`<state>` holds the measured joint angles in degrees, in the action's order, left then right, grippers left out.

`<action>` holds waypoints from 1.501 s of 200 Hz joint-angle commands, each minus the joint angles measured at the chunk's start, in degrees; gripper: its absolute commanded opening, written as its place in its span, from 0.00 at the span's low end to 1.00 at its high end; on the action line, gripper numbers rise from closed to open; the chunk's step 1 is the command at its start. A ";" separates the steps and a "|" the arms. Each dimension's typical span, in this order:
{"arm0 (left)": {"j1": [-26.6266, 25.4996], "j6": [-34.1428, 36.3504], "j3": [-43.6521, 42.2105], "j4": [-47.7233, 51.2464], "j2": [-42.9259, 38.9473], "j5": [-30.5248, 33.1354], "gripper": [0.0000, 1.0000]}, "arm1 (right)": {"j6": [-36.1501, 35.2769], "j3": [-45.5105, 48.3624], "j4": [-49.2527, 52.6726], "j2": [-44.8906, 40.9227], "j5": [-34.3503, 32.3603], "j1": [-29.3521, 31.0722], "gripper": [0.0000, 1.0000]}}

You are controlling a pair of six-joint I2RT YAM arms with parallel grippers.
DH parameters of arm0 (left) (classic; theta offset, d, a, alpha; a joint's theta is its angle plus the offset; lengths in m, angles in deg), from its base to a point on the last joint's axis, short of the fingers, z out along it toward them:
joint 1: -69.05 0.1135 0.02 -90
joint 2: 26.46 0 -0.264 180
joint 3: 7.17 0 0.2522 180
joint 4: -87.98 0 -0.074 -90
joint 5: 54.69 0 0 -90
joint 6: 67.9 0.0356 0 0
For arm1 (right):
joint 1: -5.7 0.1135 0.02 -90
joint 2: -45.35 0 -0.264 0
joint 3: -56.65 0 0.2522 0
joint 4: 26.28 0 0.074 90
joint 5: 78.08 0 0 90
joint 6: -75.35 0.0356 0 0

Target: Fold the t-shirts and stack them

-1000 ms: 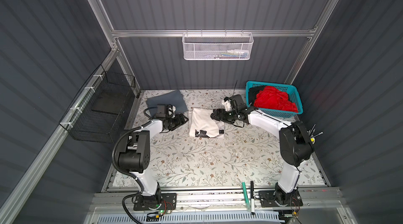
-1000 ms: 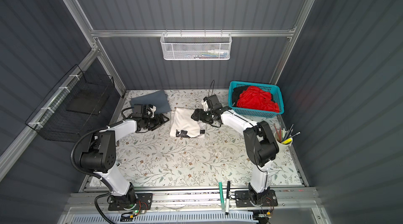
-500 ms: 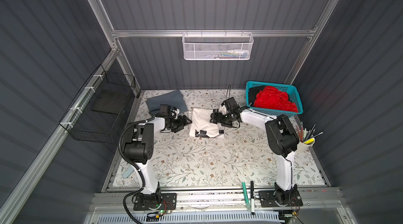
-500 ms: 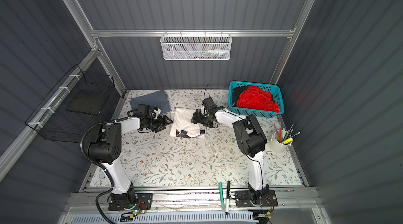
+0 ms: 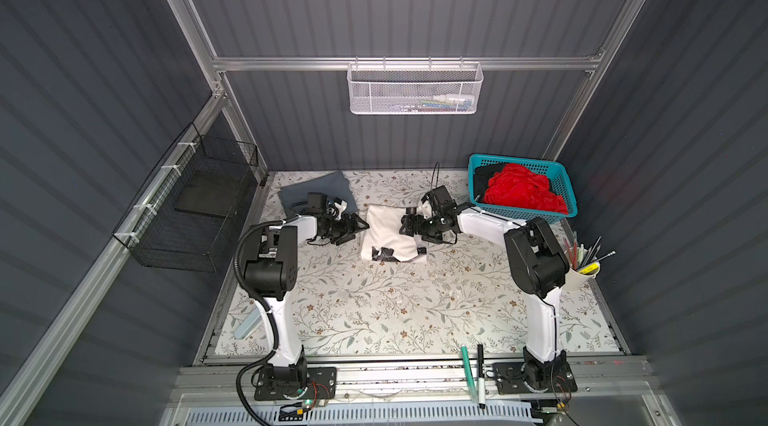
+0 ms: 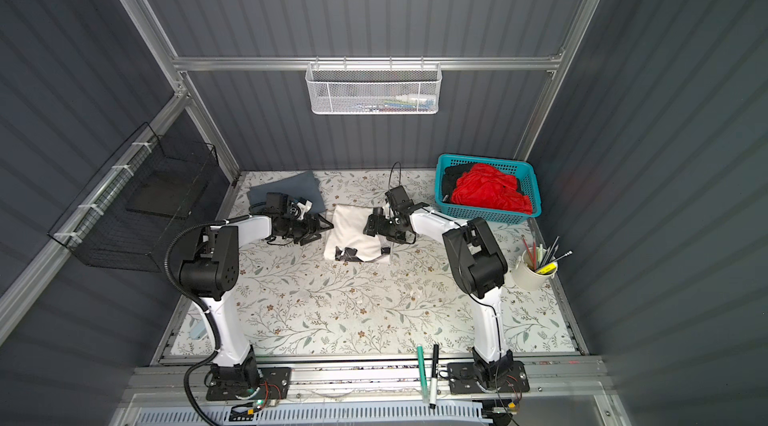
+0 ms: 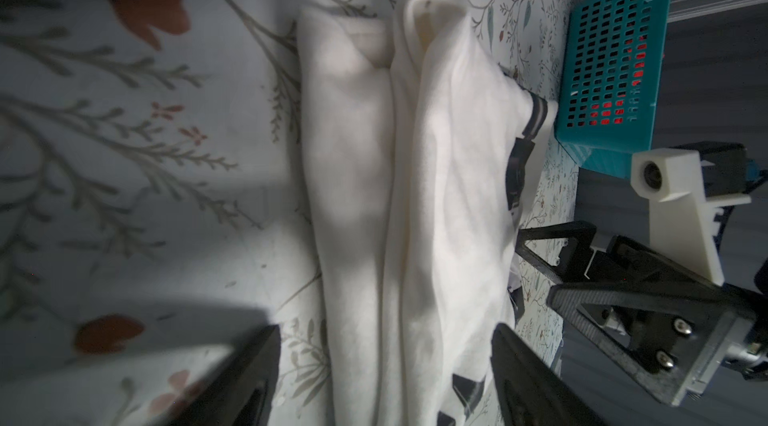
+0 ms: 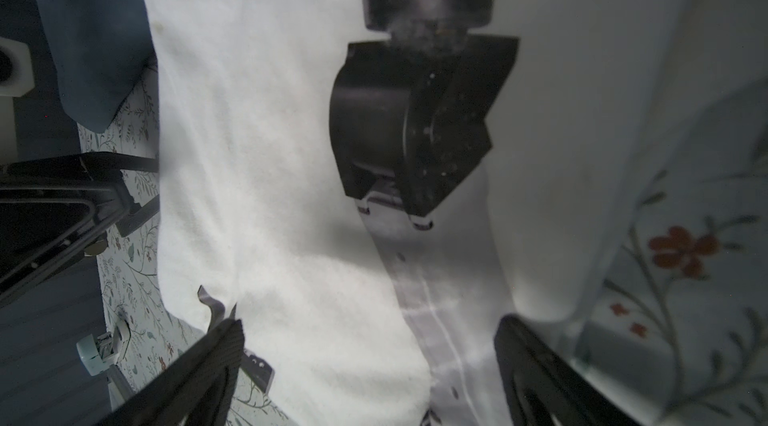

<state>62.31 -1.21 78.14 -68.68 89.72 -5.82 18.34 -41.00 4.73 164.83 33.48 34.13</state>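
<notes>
The folded off-white t-shirt [image 5: 388, 235], long axis front-to-back, is flanked by the left end effector [image 5: 360, 228] and right end effector [image 5: 405, 224], both spread; the right seemingly overlaps its edge.

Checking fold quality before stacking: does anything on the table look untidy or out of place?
The folded off-white cloth t-shirt is uneven: black bits poke out along its near edge. A green marker and a black marker lie on the front metal rail, not in the white pen cup.
</notes>
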 commanded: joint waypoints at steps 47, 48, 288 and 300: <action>-3.72 -3.33 -1.74 -2.82 6.19 2.10 0.75 | 0.05 0.83 0.68 1.01 0.77 -0.28 0.96; -3.80 -3.42 -1.71 -2.90 6.26 2.19 0.75 | 0.05 0.79 0.68 1.01 0.81 -0.29 0.96; -9.33 3.23 32.09 29.87 8.35 24.22 0.00 | 3.04 29.55 -10.66 -35.71 2.09 -0.64 0.99; -9.51 4.11 35.76 32.35 9.78 25.43 0.00 | 2.87 30.01 -10.45 -37.61 2.34 -0.43 0.99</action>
<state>53.00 -0.88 107.60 -46.98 96.50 14.53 20.33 -12.13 -4.99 130.51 36.22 33.52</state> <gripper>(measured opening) 0.097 0.991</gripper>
